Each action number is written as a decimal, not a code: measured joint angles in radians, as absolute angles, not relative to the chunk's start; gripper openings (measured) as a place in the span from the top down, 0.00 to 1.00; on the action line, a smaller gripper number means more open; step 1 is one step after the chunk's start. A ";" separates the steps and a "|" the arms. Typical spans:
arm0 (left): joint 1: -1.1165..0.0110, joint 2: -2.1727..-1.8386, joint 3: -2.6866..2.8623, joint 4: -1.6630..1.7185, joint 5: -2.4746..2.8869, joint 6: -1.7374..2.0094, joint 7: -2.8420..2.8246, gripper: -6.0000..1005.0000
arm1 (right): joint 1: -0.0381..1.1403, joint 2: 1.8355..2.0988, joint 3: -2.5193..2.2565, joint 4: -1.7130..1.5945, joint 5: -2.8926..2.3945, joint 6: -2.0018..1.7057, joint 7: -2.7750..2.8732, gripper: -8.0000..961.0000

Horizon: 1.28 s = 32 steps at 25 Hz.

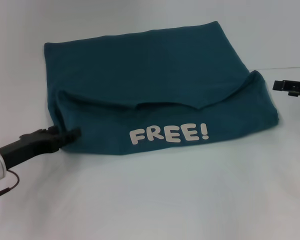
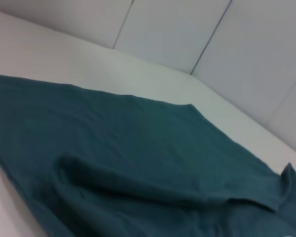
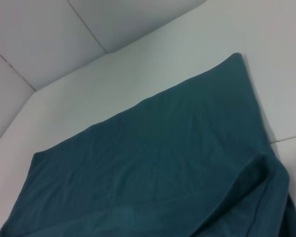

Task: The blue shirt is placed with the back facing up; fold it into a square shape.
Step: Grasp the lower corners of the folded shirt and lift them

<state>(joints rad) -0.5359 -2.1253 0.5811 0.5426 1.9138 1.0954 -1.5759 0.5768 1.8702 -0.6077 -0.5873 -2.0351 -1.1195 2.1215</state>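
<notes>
The blue shirt (image 1: 155, 75) lies on the white table, its near part folded over onto itself so that a band with white "FREE!" lettering (image 1: 168, 134) faces up along the front. My left gripper (image 1: 74, 134) sits low at the shirt's near left corner, its tip hovering above the folded edge. My right gripper (image 1: 280, 85) hovers just off the shirt's right edge, apart from the cloth. The left wrist view shows the shirt (image 2: 138, 148) with the raised fold ridge. The right wrist view shows the shirt (image 3: 163, 163) and its bunched right corner.
The white table (image 1: 165, 200) stretches out on all sides of the shirt. A thin seam line (image 1: 285, 68) runs across the table at the far right. Pale wall panels (image 2: 197, 29) stand behind the table's far edge.
</notes>
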 joint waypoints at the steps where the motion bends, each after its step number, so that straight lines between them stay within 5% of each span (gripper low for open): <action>1: -0.532 -2.126 0.582 0.545 1.916 1.098 -1.561 0.17 | 0.575 1.870 -0.607 -0.590 -2.035 -1.122 2.125 0.26; 32: -0.522 -2.163 0.682 0.541 1.939 1.006 -1.398 0.26 | 0.560 1.892 -0.596 -0.584 -2.030 -1.121 2.132 0.28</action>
<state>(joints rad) -0.5224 -2.1629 0.6818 0.5412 1.9390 1.0060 -1.3981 0.5595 1.8923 -0.5960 -0.5843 -2.0299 -1.1211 2.1318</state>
